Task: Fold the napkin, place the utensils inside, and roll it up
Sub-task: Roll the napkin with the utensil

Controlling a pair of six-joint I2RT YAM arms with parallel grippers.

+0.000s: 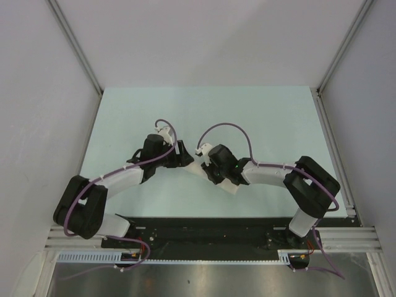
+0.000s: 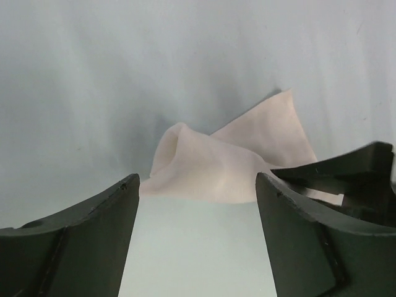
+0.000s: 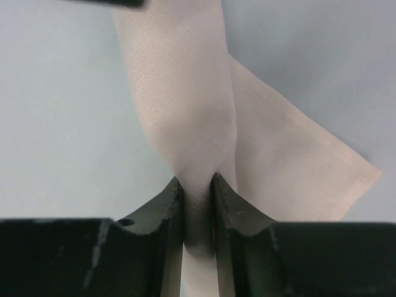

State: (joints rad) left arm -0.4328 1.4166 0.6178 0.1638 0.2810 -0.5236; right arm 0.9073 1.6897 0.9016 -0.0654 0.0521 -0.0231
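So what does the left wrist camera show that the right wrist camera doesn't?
Only the left wrist view: the left gripper, its fingers spread wide with nothing between them, and the napkin lying in a rumpled, raised heap just ahead. Only the right wrist view: the right gripper pinched shut on a fold of that cloth, close enough to see its weave. Both show the napkin and the pale table under it.

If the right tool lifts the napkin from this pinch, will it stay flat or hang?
Probably it hangs limp: the napkin bunches into a narrow fold at the right tool. It looks thin and light; its woven surface likely resists slipping.
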